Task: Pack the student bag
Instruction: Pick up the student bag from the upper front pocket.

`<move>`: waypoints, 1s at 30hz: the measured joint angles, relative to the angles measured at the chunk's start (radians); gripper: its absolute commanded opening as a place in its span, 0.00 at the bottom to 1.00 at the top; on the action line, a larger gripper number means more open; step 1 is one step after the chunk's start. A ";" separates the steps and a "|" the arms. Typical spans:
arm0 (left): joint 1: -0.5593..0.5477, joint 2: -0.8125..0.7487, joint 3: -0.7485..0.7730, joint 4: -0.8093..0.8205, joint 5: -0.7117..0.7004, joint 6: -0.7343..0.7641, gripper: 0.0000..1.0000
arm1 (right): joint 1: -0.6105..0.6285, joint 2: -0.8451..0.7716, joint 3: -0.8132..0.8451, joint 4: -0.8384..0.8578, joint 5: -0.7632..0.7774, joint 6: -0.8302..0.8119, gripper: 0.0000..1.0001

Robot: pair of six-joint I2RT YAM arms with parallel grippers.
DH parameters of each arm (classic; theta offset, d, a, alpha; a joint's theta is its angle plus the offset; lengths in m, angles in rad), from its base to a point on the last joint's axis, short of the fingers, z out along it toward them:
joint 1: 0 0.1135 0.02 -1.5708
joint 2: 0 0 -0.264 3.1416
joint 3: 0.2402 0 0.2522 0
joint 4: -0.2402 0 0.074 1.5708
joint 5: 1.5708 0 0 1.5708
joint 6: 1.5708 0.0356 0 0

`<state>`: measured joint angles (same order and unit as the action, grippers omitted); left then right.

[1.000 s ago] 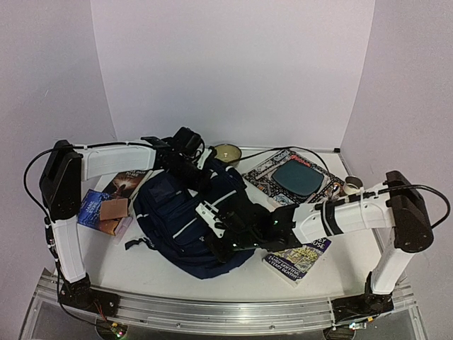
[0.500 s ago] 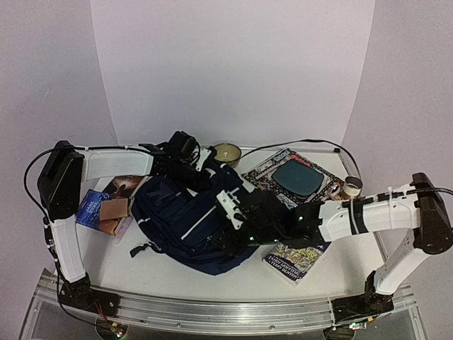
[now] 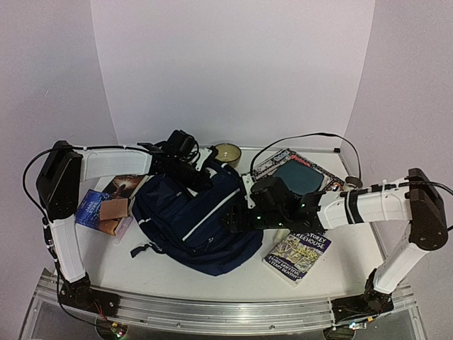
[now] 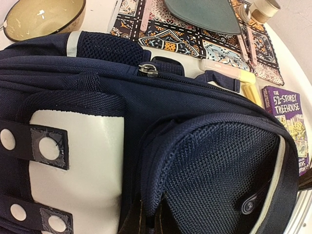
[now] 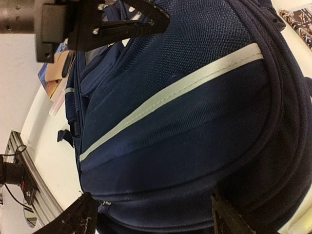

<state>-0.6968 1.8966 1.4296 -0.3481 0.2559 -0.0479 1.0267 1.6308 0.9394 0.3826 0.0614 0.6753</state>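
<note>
A navy backpack (image 3: 191, 227) with a white stripe lies in the middle of the desk (image 3: 141, 268). The left pincer (image 3: 196, 178) is closed on fabric at its top edge. The right pincer (image 5: 151, 202) is spread wide over the backpack's rounded side, near a purple book (image 3: 297, 253)
</note>
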 measured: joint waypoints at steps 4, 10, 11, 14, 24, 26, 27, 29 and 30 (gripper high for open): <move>0.000 0.000 0.000 0.000 0.012 0.000 0.00 | -0.004 0.029 0.001 0.040 -0.017 0.049 0.62; 0.001 0.000 0.000 0.000 0.022 -0.001 0.03 | -0.007 0.071 0.006 0.082 -0.039 0.098 0.30; 0.002 0.000 0.000 0.000 0.023 -0.001 0.05 | -0.008 0.076 0.006 0.089 -0.047 0.105 0.25; 0.002 -0.003 -0.004 0.003 0.016 -0.008 0.11 | -0.011 0.086 0.007 0.110 -0.072 0.124 0.13; 0.001 -0.231 -0.184 0.155 -0.079 -0.136 0.51 | -0.013 0.086 0.022 0.161 -0.135 0.156 0.00; 0.001 -0.309 -0.246 0.191 -0.102 -0.171 0.54 | -0.013 0.085 0.023 0.165 -0.139 0.156 0.00; 0.001 -0.352 -0.276 0.203 -0.111 -0.191 0.55 | -0.013 0.085 0.023 0.165 -0.140 0.156 0.00; 0.001 -0.436 -0.343 0.231 -0.126 -0.237 0.57 | -0.014 0.084 0.023 0.165 -0.141 0.157 0.00; 0.001 -0.467 -0.371 0.241 -0.128 -0.256 0.57 | -0.014 0.084 0.026 0.164 -0.142 0.159 0.00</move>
<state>-0.6956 1.4293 1.0589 -0.1074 0.1275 -0.3034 1.0130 1.7145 0.9654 0.5467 -0.0805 0.8344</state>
